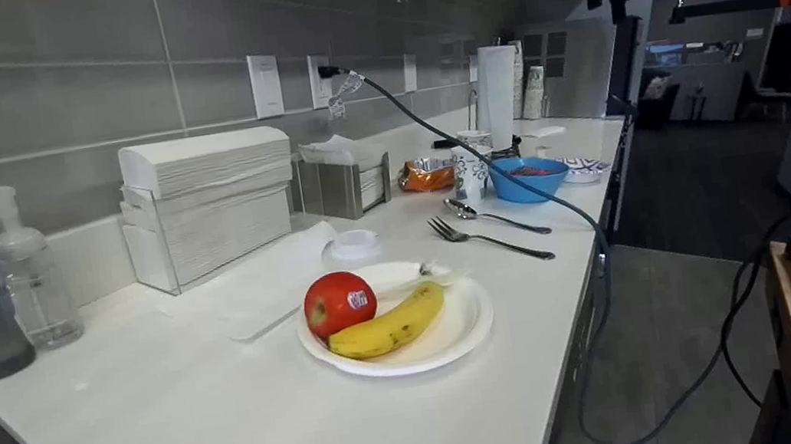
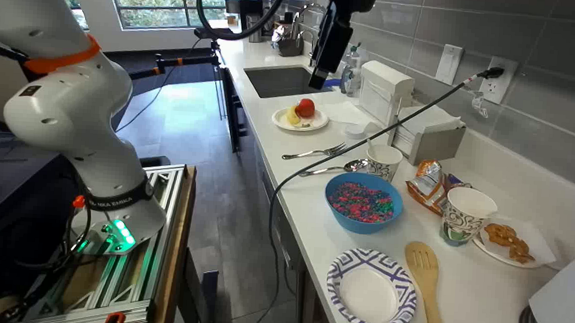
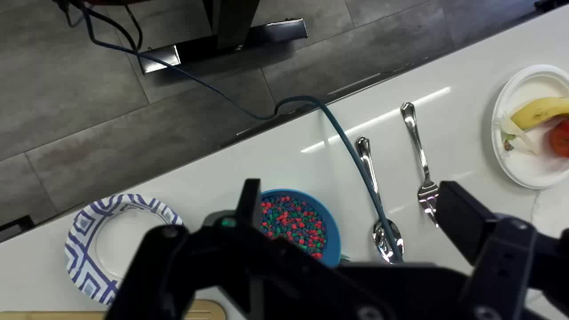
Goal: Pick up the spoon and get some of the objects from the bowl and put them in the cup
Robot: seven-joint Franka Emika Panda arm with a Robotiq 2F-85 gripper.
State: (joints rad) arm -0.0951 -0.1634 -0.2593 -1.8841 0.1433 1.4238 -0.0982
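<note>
The spoon [image 2: 355, 165] lies on the counter between the fork and the bowl, in both exterior views [image 1: 508, 221] and under the cable in the wrist view [image 3: 374, 180]. The small blue bowl [image 2: 361, 227] is filled with red, green and purple bits; it also shows in the wrist view [image 3: 333, 235], partly behind a finger. A white patterned paper cup [image 2: 383, 168] stands beside spoon and bowl. A similar cup [image 2: 465, 215] stands farther along; which one is meant I cannot tell. My gripper [image 3: 355, 204] is open and empty, high above the counter [image 2: 323, 69].
A dark cable [image 2: 327, 156] runs from the wall socket across the spoon and over the counter edge. Near it lie a fork [image 3: 420, 155], a fruit plate [image 2: 289, 126], a patterned plate [image 2: 343, 310], a wooden spatula [image 2: 423, 269] and a snack bag [image 2: 428, 187].
</note>
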